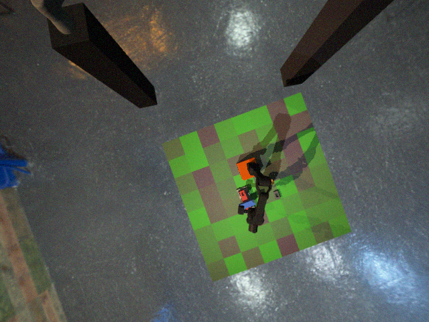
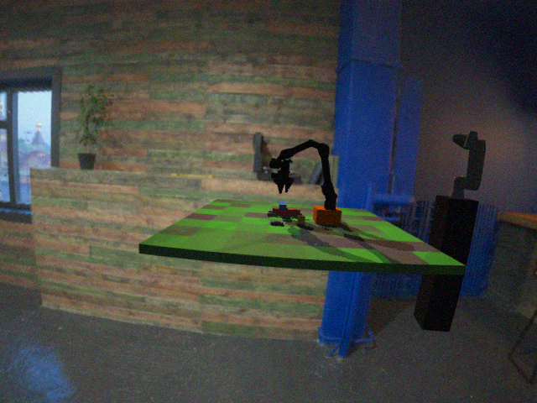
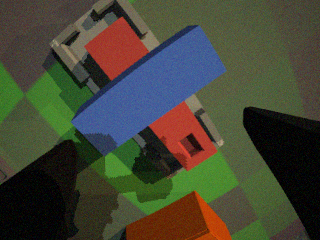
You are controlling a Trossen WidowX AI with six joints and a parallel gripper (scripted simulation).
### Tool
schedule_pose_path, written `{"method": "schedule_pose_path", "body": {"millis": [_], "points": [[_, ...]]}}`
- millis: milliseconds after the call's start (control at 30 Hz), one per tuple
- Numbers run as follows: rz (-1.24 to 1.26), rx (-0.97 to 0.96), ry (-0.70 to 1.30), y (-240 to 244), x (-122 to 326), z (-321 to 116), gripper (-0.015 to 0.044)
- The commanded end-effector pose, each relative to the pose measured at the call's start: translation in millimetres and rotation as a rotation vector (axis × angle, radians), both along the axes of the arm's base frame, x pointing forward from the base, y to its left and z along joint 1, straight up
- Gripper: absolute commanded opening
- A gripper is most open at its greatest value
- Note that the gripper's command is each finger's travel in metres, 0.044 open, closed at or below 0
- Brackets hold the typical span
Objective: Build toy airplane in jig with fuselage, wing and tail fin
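Toy airplane's fuselage (image 1: 242, 194) (image 2: 291, 211) (image 3: 180, 131) is in the cradle (image 3: 141, 26) with the blue wing (image 1: 247, 204) (image 2: 283, 205) (image 3: 149, 90) across it. Gripper (image 1: 241, 209) (image 2: 284, 191) (image 3: 160, 132) is wide apart, nothing held. If it dips off-centre, a finger could knock the wing crooked.

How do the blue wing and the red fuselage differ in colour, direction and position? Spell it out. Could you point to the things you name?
The wing (image 1: 247, 204) (image 2: 283, 206) (image 3: 150, 89) is plain blue; the fuselage (image 1: 243, 194) (image 2: 288, 211) (image 3: 117, 47) is red with an open socket showing.
The wing lies crosswise; the fuselage runs lengthwise in the cradle.
The wing sits above, the fuselage below.
Both are long and blocky.
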State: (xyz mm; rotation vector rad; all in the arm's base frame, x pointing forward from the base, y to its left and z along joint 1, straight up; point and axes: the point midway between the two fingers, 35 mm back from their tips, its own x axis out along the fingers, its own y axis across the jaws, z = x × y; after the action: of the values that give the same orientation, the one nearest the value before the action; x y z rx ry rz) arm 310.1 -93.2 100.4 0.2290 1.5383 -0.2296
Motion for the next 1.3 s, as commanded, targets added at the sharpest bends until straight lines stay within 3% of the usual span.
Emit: {"method": "schedule_pose_path", "body": {"millis": [0,567,900,1267], "points": [[0.572,-0.011,-0.002,-1,2,0,0.0440],[0.574,-0.010,-0.002,5,2,1,0.0440],[0.597,-0.006,0.001,135,-33,4,0.0440],[0.575,0.012,0.002,242,-131,-1,0.0440]]}}
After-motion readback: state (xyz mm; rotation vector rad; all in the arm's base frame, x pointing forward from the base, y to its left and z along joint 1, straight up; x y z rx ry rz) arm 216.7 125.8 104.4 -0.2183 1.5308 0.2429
